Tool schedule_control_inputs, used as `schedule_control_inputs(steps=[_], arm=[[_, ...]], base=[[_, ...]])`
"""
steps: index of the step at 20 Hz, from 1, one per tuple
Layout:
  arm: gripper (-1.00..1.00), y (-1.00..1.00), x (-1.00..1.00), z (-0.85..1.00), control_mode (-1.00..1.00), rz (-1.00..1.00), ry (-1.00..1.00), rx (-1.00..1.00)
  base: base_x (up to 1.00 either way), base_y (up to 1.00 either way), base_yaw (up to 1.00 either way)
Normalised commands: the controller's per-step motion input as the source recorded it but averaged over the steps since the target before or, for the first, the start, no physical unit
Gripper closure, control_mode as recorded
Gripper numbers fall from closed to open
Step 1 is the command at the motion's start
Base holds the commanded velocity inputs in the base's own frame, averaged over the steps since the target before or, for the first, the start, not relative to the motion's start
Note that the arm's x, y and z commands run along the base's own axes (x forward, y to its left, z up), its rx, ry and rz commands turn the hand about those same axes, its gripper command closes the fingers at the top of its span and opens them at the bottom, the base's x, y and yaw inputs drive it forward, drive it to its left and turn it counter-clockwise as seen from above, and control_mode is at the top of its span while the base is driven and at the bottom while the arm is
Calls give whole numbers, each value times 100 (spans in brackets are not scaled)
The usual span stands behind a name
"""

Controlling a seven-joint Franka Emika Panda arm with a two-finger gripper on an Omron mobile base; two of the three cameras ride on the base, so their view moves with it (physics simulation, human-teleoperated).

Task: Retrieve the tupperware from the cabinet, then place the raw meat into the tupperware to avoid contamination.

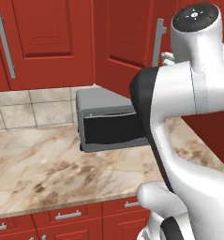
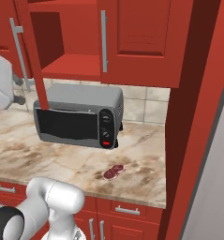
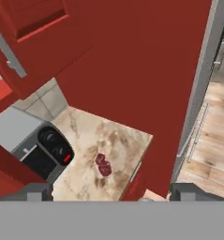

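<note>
Meat (image 2: 114,171) sits on the tabletop (image 2: 62,161) near the front edge, right of the toaster oven (image 2: 78,121). Cabinet (image 2: 66,65) stands open with a bare red shelf; I can't spot the tupperware anywhere, so pan the hand along that shelf before you reach. Keep the wrist clear of the open door (image 1: 132,51). Jaws (image 3: 108,192) are spread wide, high above the meat, holding and touching nothing.

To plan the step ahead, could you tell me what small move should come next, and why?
Probably draw the open jaws off the door handle and toward the shelf of the cabinet: the door stands open, and the jaws hold nothing yet.
</note>
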Motion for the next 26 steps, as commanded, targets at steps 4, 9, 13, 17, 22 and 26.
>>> schedule_control_inputs(steps=[4,9,13,17,22,26], arm=[[-100,-45,1,-1,-100,13,-3,41],[-100,-20,44,0,-100,19,0,41],[-100,-22,60,8,-100,5,-7,40],[-100,-28,62,3,-100,0,-7,43],[-100,-24,60,0,-100,0,-8,46],[-100,4,57,-2,-100,7,-2,40]], base=[[0,0,0],[0,0,0],[0,0,0],[0,0,0],[0,0,0],[0,0,0]])
